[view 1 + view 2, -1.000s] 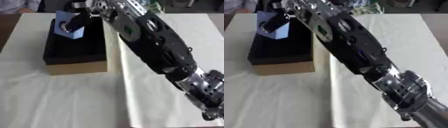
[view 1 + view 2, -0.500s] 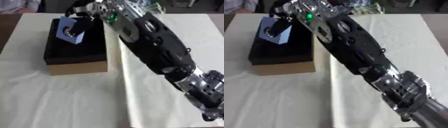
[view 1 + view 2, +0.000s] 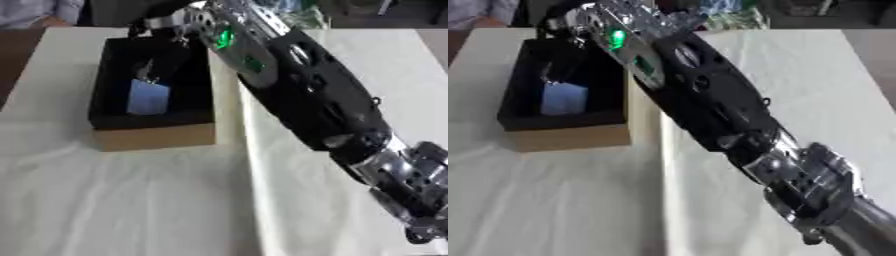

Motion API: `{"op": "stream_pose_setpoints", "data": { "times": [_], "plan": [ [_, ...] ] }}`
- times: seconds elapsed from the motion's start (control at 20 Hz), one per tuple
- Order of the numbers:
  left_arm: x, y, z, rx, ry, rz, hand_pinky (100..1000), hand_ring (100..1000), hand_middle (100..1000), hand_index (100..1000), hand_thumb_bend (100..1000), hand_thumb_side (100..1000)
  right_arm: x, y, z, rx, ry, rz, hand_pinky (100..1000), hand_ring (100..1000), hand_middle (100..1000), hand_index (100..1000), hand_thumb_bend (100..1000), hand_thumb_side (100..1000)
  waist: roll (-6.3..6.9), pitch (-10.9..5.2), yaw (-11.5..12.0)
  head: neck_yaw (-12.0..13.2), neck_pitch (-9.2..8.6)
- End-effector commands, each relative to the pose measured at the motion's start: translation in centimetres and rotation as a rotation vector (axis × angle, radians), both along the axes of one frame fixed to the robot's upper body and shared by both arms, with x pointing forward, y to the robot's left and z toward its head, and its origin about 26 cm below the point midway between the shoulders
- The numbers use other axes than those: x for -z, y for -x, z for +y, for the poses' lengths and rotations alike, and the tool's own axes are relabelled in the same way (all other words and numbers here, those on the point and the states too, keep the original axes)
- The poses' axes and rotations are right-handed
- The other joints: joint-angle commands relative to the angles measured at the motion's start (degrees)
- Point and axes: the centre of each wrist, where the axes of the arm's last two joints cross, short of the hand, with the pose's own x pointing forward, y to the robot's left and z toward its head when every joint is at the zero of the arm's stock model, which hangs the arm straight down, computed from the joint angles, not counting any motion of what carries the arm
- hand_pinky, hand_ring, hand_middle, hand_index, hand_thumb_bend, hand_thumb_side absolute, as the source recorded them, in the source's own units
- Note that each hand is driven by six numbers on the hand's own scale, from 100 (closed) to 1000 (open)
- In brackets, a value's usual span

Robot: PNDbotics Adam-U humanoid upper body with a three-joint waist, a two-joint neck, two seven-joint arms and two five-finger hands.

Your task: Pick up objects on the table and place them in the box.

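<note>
Left eye view: right robot hand (image 3: pixel 166 37) above box (image 3: pixel 153 137), grip state unclear; blue object (image 3: pixel 147 97) inside.

soft even light, overall blurry frames

I am reading no text, label, brand, number or sign anywhere: none on my right arm (image 3: pixel 306 95), the box (image 3: pixel 153 137) or the blue object (image 3: pixel 147 97).

Right hand's fingers (image 3: pixel 162 62) blurred against box (image 3: pixel 153 135)
</note>
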Motion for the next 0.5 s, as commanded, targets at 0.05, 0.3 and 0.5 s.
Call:
{"op": "stream_pose_setpoints", "data": {
  "times": [0.05,0.3,0.5],
  "plan": [
    [-0.8,0.1,0.0,0.001,-0.011,-0.03,1000,697,684,865,100,584,-1.5,0.6,-0.2,0.021,-0.011,-0.036,1000,1000,1000,1000,100,810,0.26,-0.93,0.14,0.19,-0.61],
    [-0.8,0.1,0.0,0.0,-0.008,-0.029,1000,697,684,865,100,586,-3.0,1.5,-0.7,0.021,-0.063,-0.08,1000,1000,1000,1000,100,725,0.37,-0.97,0.08,0.32,-0.53],
    [-0.8,0.2,0.1,-0.005,-0.01,-0.028,1000,697,684,865,100,585,-5.3,3.4,-2.3,0.049,-0.18,-0.219,992,1000,941,940,100,409,0.53,-1.1,-0.1,0.57,-0.27]
  ]
}}
